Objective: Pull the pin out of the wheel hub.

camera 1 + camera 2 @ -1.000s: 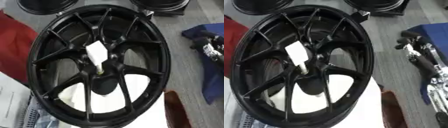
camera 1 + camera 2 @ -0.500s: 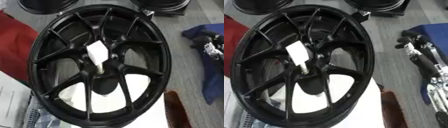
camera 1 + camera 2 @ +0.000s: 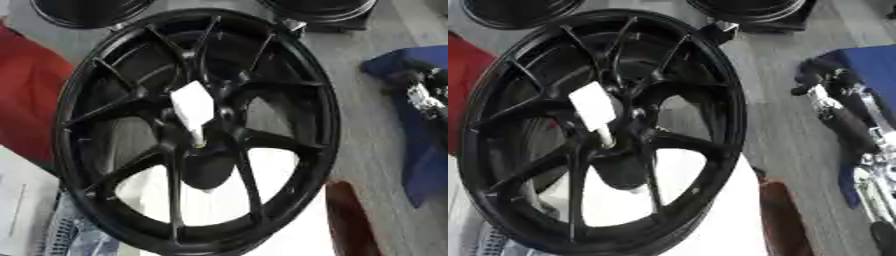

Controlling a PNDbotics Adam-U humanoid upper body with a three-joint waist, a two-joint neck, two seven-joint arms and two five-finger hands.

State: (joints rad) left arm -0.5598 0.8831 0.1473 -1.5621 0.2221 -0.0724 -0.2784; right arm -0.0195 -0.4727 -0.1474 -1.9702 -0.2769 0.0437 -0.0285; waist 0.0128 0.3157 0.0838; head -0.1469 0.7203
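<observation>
1. Nothing shifted since the earlier pictures.
2. Pin [image 3: 193, 109] (white, tagged end outward for gripping) stood in the wheel [image 3: 96, 90] hub.
3. Right hand [image 3: 826, 80] lay aside; its fingers' state unclear.

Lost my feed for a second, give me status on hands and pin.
Right hand out at right edge, clear of wheel, fingers unclear. Left hand not in view. White pin seated in hub. Nothing blocking it.
</observation>
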